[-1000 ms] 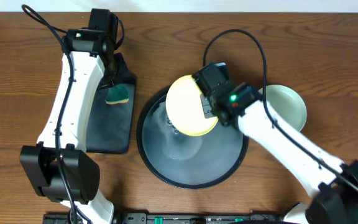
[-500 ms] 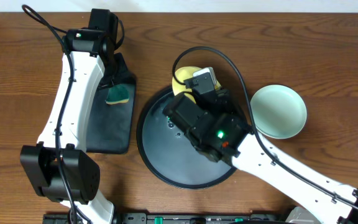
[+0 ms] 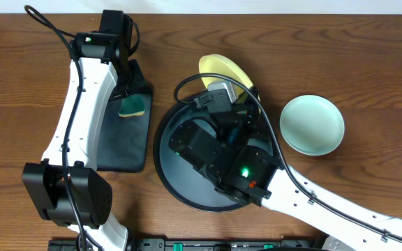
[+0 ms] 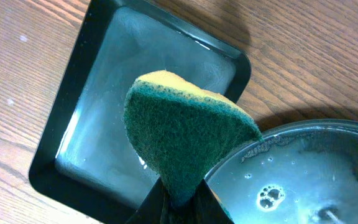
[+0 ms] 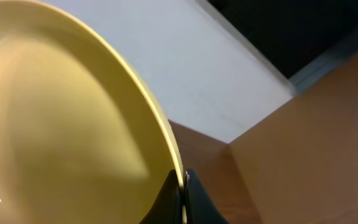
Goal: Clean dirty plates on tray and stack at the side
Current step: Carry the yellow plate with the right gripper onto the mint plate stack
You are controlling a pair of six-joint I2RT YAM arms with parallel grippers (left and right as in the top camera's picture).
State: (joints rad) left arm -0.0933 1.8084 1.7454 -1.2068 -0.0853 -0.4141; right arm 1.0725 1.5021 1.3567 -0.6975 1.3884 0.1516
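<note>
Yellow plate (image 3: pixel 223 70): stands tilted over far rim of round tray (image 3: pixel 163 166), edge pinched in right tool (image 5: pixel 180 178) (jaws nearly together).
Mint plate (image 3: pixel 313 124): lies flat on desk (image 3: pixel 19 104), just right of round tray.
Left tool (image 4: pixel 178 200): clamped on green-and-yellow sponge (image 4: pixel 182 137), above wet rectangular tray (image 4: pixel 79 124).

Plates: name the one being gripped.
The pale yellow plate, rim clamped in the jaws of the right gripper; the mint plate lies free on the table.

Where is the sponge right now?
Overhead, on the left: the sponge is pinched in the left gripper over the rectangular tray, left of the round tray.
</note>
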